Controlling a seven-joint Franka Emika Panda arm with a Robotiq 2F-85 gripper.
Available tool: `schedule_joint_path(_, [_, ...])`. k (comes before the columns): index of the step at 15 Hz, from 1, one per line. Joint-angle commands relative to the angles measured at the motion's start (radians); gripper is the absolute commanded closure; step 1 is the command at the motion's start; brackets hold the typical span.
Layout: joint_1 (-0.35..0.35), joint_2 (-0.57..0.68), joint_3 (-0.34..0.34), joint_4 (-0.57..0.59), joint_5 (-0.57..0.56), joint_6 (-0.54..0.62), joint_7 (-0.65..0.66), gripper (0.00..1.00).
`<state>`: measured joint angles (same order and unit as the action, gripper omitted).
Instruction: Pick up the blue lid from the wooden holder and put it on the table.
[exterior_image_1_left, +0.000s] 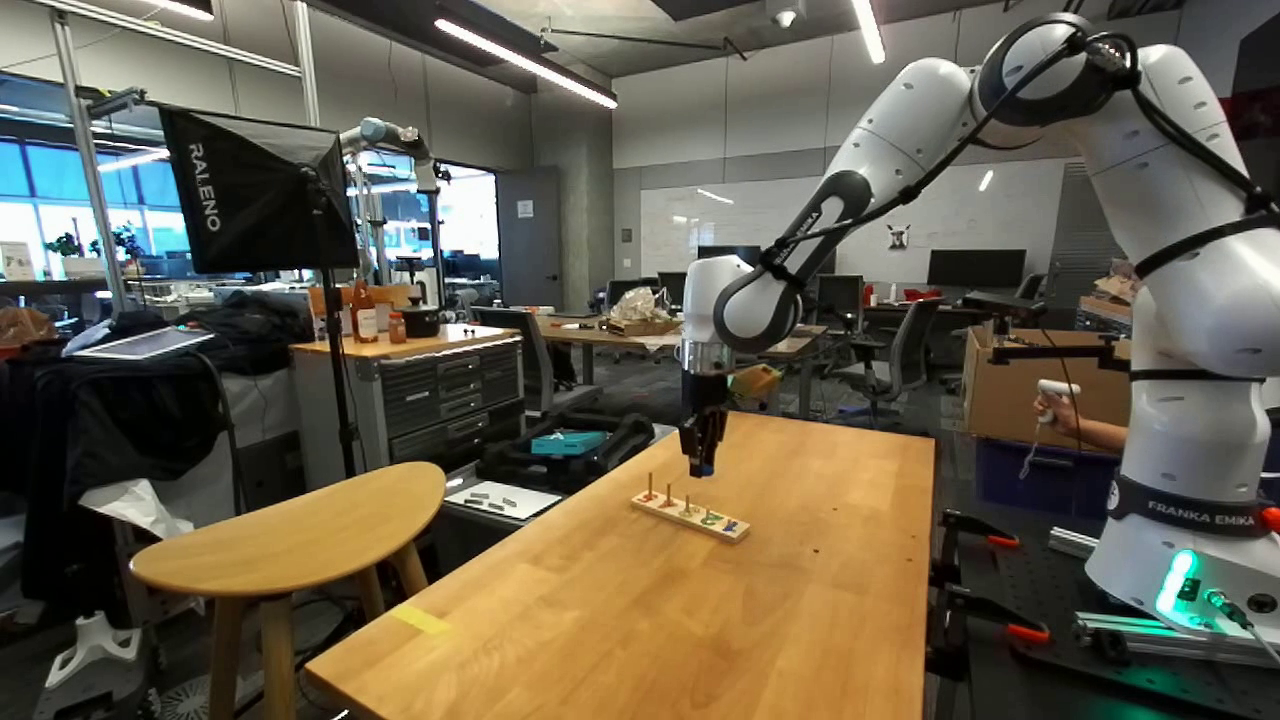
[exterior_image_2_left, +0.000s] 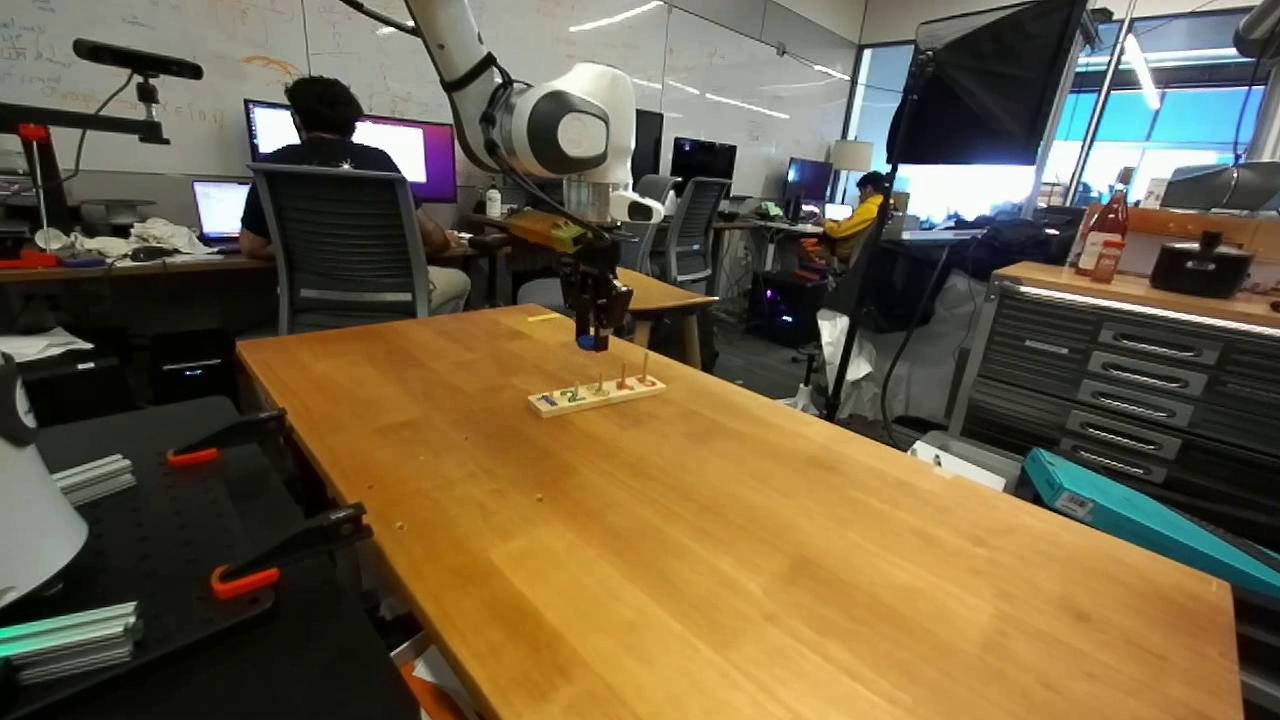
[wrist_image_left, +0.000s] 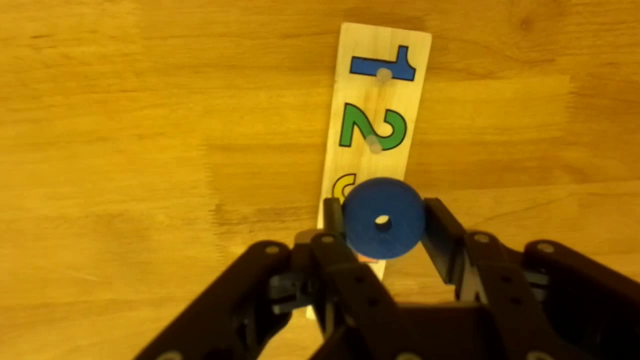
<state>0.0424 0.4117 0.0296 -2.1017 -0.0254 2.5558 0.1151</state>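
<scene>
The tool (wrist_image_left: 383, 218) holds the blue ring (wrist_image_left: 384, 200) from left and right, above the numbered pegboard (wrist_image_left: 376, 97) on the desk (exterior_image_1_left: 760, 620).

The table (exterior_image_1_left: 650, 630) has a long rectangular top of light wood; in an exterior view, a flat yellow strip (exterior_image_1_left: 422, 619) lies on it at lower left, and small dark marks (exterior_image_1_left: 816, 550) show right of centre. The wooden holder (exterior_image_2_left: 611, 395) rests flat on the top, below the centre of the frame in both exterior views, with one end near a long edge and a row of upright pegs (exterior_image_1_left: 650, 485) along its length. In the wrist view it runs from upper centre downward, its lower portion partly hidden, and shows a blue 1 (wrist_image_left: 365, 66), a green 2 (wrist_image_left: 363, 125) and part of a yellow numeral (wrist_image_left: 338, 188).
</scene>
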Motion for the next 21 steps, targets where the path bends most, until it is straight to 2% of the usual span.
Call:
schedule_joint_path(1, [-0.01, -0.027, -0.063, -0.011, -0.023, -0.039, 0.014, 0.82])
schedule_joint_path(9, [-0.044, 0.124, -0.153, -0.005, -0.075, -0.005, 0.015, 0.82])
schedule_joint_path(10, [-0.044, 0.14, -0.154, 0.001, -0.075, -0.005, 0.018, 0.45])
schedule_joint_path(11, [-0.043, 0.145, -0.148, 0.004, -0.069, -0.008, 0.013, 0.31])
schedule_joint_path(12, [-0.035, 0.137, -0.142, 0.002, -0.069, -0.016, 0.011, 0.25])
schedule_joint_path(15, [0.013, -0.006, -0.102, -0.073, -0.097, -0.043, -0.018, 0.02])
schedule_joint_path(18, [0.028, -0.122, -0.039, -0.102, -0.093, -0.095, -0.083, 0.0])
schedule_joint_path(21, [0.046, -0.261, 0.011, -0.11, -0.07, -0.248, -0.103, 0.0])
